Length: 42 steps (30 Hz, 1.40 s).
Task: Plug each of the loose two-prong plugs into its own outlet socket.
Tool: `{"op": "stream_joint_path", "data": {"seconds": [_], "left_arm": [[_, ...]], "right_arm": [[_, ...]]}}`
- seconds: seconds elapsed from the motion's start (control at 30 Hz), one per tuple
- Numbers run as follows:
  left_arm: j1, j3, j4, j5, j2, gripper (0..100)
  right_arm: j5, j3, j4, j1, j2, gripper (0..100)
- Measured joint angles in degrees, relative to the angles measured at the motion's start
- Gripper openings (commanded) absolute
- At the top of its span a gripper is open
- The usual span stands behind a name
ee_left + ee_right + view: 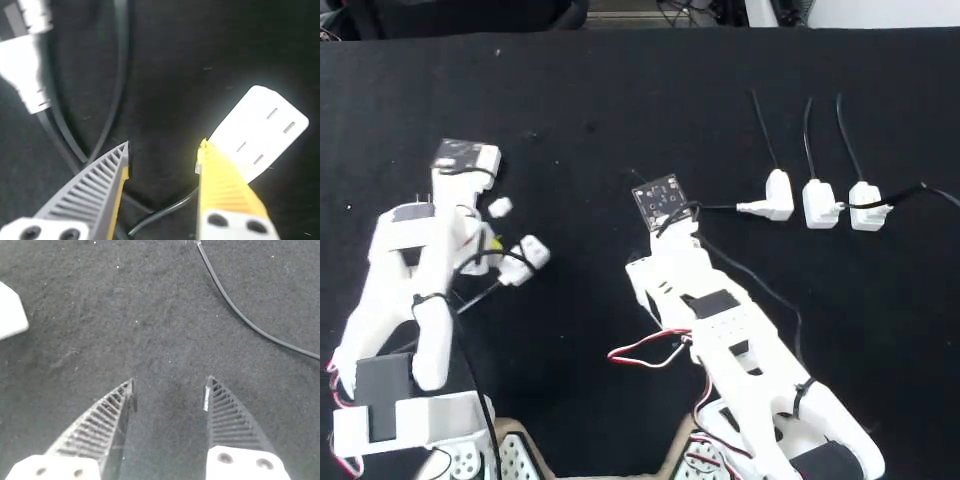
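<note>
Three white outlet blocks [777, 195] [819, 204] [866, 210] lie in a row at the right of the black table, their thin black cords running toward the far edge. A white outlet block [255, 131] with slot pairs lies just beyond my left gripper [162, 152], which is open and empty, its yellow fingertip [204, 150] touching or nearly touching the block's edge. In the high view that block [527, 254] sits beside the left arm. My right gripper [169, 387] is open over bare table, nothing between its fingers.
A second white block [22, 60] and black cables [112, 100] lie near the left gripper. A thin black cord [235, 310] crosses ahead of the right gripper, and a white corner [10, 315] shows beside it. A small white piece [500, 207] near the left arm is part of its gripper.
</note>
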Motion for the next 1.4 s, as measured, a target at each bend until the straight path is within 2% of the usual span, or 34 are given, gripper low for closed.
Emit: {"op": "stream_joint_path", "data": {"seconds": [0.23, 0.4, 0.7, 0.9, 1.13, 1.27, 1.4], "left_arm": [[8.00, 0.00, -5.71, 0.00, 0.00, 22], [9.76, 0.00, -10.90, 0.00, 0.00, 22], [14.07, 3.08, -14.15, 0.18, 0.00, 22], [17.76, 5.80, -13.10, 0.18, -0.09, 22], [21.54, 5.89, -7.65, 0.09, -1.14, 22], [20.22, 5.89, -5.89, 0.09, -5.71, 22], [15.65, 5.54, -5.27, 0.09, -13.45, 22]], "right_arm": [[0.00, 0.00, 0.00, 0.00, 0.00, 20.8], [0.00, 0.00, 0.00, 0.00, 0.00, 20.8], [0.00, 0.00, 0.00, 0.00, 0.00, 20.8], [-5.54, 0.00, 0.00, 3.69, 0.00, 20.8], [-6.51, 0.00, 0.00, 4.31, 0.00, 20.8], [-6.59, 0.00, 0.00, 4.31, 0.00, 20.8], [-6.59, 0.00, 0.00, 4.31, 0.00, 20.8]]}}
